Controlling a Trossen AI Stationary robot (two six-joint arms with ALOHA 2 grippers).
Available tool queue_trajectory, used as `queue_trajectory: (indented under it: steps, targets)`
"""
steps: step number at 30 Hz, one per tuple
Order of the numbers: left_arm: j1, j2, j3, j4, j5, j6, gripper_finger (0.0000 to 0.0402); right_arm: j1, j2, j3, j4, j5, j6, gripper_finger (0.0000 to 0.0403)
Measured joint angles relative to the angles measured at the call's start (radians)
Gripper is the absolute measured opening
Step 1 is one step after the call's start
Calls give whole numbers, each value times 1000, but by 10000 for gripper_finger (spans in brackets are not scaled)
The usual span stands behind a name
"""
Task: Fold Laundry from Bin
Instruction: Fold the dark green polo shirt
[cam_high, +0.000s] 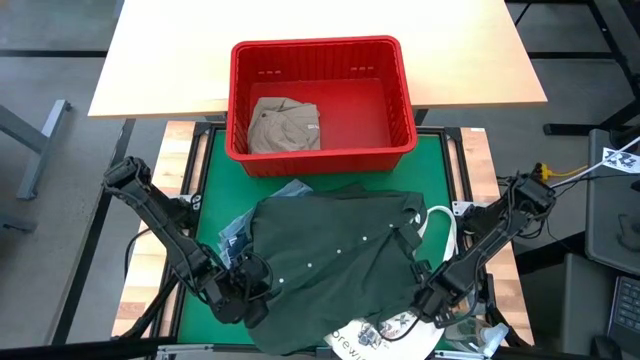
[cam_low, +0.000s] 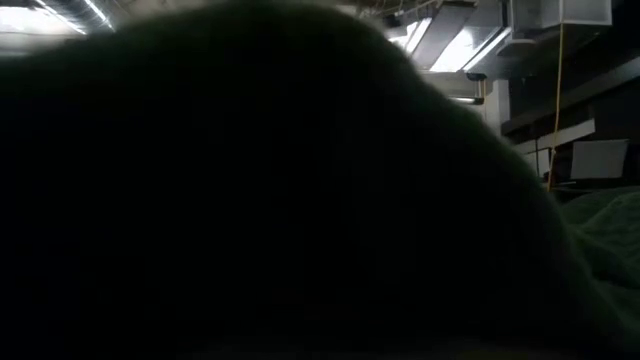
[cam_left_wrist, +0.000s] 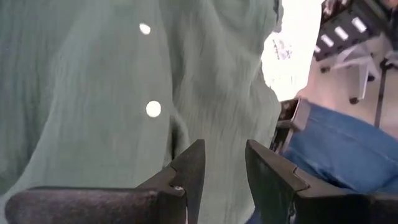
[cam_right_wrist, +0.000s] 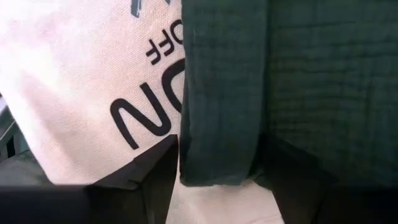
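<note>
Dark green button-up shirt (cam_high: 335, 255): we found it spread crumpled on the green worktop (cam_high: 440, 170) before the red bin (cam_high: 322, 150), small white buttons showing. Left gripper (cam_left_wrist: 224, 174): jaws apart at its near-left edge. Right gripper (cam_right_wrist: 217, 171): jaws part open around a shirt fold. Khaki garment (cam_high: 283, 125) lay in the bin.

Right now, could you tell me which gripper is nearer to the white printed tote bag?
Right. The right gripper sits at the dark green button shirt's edge, directly over the white printed tote bag. The left gripper is across the shirt, at its opposite edge.
</note>
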Motion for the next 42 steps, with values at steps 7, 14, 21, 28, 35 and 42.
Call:
queue_trajectory:
  steps: [7,14,21,28,35,42]
  targets:
    - [-11,82,0,175,-23,118,110,0,0,0,-1,-14,15,163]
    - [-37,194,0,392,150,172,136,0,0,0,-1,-14,43,136]
    - [-66,285,0,407,255,148,188,0,0,0,-1,-15,46,136]
    - [-97,368,0,471,261,208,206,0,0,0,0,-15,46,136]
    - [-121,437,0,574,230,346,206,0,0,0,0,-15,46,136]
    - [-120,481,0,574,115,399,206,0,1,-1,0,-15,65,136]
